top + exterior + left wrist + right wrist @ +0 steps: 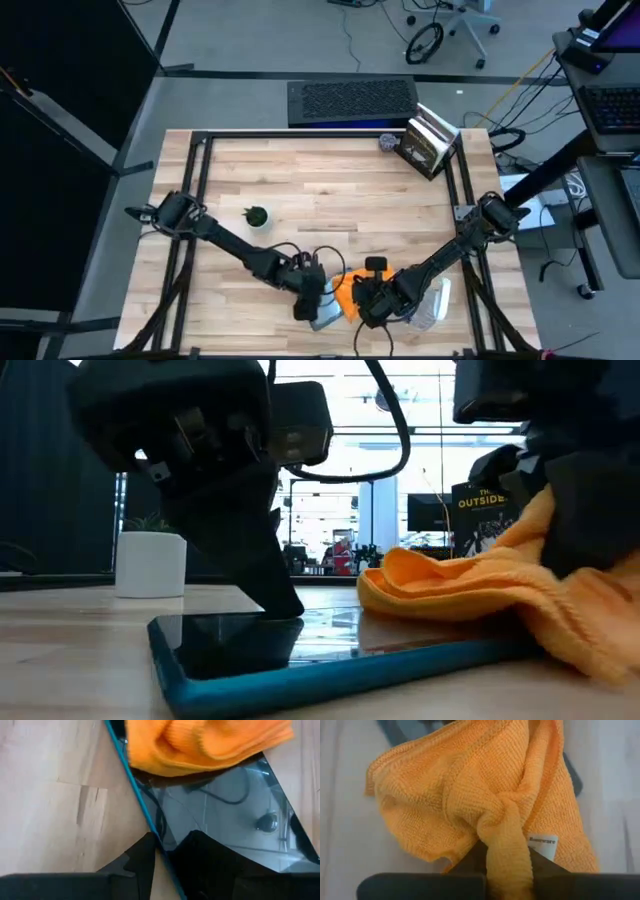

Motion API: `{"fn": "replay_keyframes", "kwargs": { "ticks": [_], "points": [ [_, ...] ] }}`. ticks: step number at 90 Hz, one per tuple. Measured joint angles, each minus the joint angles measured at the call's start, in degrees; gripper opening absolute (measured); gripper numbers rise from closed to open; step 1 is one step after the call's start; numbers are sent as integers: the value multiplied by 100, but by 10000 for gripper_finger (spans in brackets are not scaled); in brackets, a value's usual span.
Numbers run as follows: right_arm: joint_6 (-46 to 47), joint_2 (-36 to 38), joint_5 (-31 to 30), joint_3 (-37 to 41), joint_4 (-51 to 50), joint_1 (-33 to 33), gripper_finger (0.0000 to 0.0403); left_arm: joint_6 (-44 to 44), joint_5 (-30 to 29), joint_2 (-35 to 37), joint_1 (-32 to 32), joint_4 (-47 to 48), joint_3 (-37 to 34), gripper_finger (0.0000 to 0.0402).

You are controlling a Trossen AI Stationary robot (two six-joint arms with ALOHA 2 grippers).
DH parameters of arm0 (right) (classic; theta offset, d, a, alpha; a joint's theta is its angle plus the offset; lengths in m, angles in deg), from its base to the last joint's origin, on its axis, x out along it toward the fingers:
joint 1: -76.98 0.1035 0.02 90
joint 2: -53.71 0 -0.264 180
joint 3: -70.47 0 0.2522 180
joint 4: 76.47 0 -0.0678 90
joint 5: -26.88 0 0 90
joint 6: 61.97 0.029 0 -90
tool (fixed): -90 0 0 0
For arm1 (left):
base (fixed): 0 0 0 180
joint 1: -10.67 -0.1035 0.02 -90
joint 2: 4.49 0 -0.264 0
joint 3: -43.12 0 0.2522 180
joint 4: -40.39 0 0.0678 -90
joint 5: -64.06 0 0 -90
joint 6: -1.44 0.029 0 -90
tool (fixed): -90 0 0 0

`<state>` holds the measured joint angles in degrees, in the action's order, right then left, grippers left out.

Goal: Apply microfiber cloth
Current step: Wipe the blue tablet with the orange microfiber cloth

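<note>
While the right gripper (507, 870) pinches a gathered fold of the cloth (485, 795), most of the orange fabric trails loose onto the tablet (300, 650), draped over one end of the dark screen. The bunched grip likely serves to drag the cloth across the glass as a wiping pad; this is a judgement from the task, not seen.

The cloth lies at the near edge of the table (330, 200), between the two grippers, in the high view (345, 293). The low view shows it heaped on the far part of the tablet and spilling off one side toward the wood (480, 585). A white label shows on the fabric close to the right fingers.

The left gripper (167, 852) sits low at the tablet's teal rim, one finger on the wood side, the other over the glass, straddling the edge. It looks set to steady the tablet against sliding under the wipe. Whether the fingers truly clamp the rim cannot be told; a narrow gap shows between them.

Pose: both arms reach in from the table's side rails and converge at the near edge, forearms low, wrists angled down. Left arm comes in from the left past a small potted plant (257, 216); right arm crosses beside a clear bottle (432, 303).

Screen mostly uncovered; wiping appears barely begun.
</note>
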<state>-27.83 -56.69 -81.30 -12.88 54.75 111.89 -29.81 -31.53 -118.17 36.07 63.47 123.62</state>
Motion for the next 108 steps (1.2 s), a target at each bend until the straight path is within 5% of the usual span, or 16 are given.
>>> {"fn": "replay_keyframes", "kwargs": {
  "ticks": [52,66,91,108],
  "points": [
    [-797,-23,-191,10,386,-628,13,0,150,-14,18,-504,-6,118],
    [-903,103,-236,-200,-261,-666,13,0,105,-14,-3,-443,-5,118],
    [9,482,373,-469,-1215,-169,13,-240,535,19,28,-127,2,118],
    [612,467,336,1,-407,114,13,-341,659,27,247,-72,7,118]
  ]
}}
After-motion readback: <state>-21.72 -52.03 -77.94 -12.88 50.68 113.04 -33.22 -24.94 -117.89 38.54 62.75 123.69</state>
